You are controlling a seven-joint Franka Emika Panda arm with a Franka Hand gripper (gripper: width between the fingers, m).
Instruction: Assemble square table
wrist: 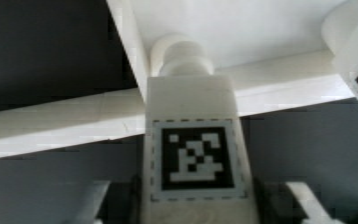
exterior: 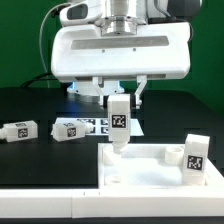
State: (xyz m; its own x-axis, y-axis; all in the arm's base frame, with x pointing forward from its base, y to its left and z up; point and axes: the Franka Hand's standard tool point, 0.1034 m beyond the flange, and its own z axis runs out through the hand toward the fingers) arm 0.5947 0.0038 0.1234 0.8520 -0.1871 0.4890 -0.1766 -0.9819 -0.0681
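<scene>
The white square table top [exterior: 146, 172] lies at the front of the exterior view, raised rim up. One white tagged leg [exterior: 118, 122] stands upright over the corner socket on the exterior view's left, its lower end at the socket. My gripper [exterior: 119, 99] is shut on that leg's upper part. In the wrist view the same leg [wrist: 195, 130] runs from between my fingers [wrist: 108, 200] down to the top's corner rim [wrist: 78, 118]. A second leg [exterior: 195, 158] stands upright at the top's corner on the exterior view's right. Two more legs [exterior: 20, 130] [exterior: 68, 127] lie on the black table.
The marker board [exterior: 95, 125] lies flat behind the table top, partly hidden by the held leg. My white gripper housing hangs above the table. A black cable [exterior: 45, 45] hangs at the exterior view's left.
</scene>
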